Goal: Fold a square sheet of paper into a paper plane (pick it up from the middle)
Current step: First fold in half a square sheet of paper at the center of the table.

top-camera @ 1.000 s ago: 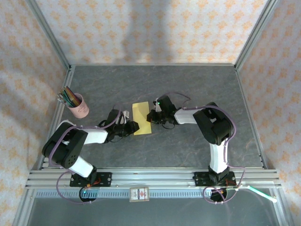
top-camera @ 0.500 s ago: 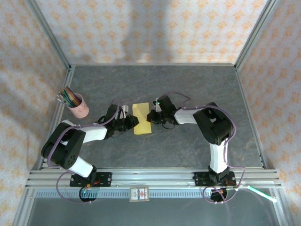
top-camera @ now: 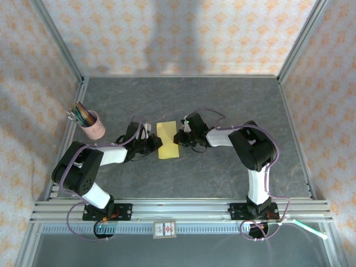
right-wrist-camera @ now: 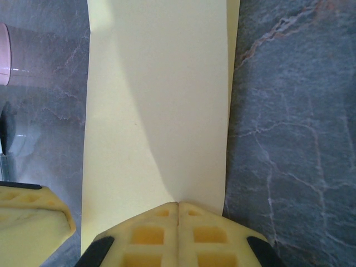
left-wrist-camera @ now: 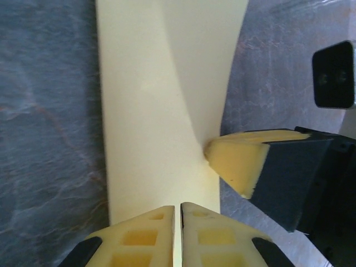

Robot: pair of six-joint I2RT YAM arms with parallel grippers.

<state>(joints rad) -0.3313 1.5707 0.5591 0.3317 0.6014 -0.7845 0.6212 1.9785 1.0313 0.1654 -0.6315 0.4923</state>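
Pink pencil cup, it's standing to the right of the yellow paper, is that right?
Not quite. The pink pencil cup stands to the left of the yellow paper, not the right. The top external view shows it.

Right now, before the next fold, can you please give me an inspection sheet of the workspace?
Surface: grey marbled table, flat.
Job's things: folded yellow paper lies flat between the two grippers.
Clutter: pink pencil cup at far left, apart from the paper.
Grippers: left gripper shut, tips at the paper's edge; right gripper shut, tips at the opposite edge.
Cables: purple cables hang off the paper.
Surroundings: patterned walls, metal rail in front.
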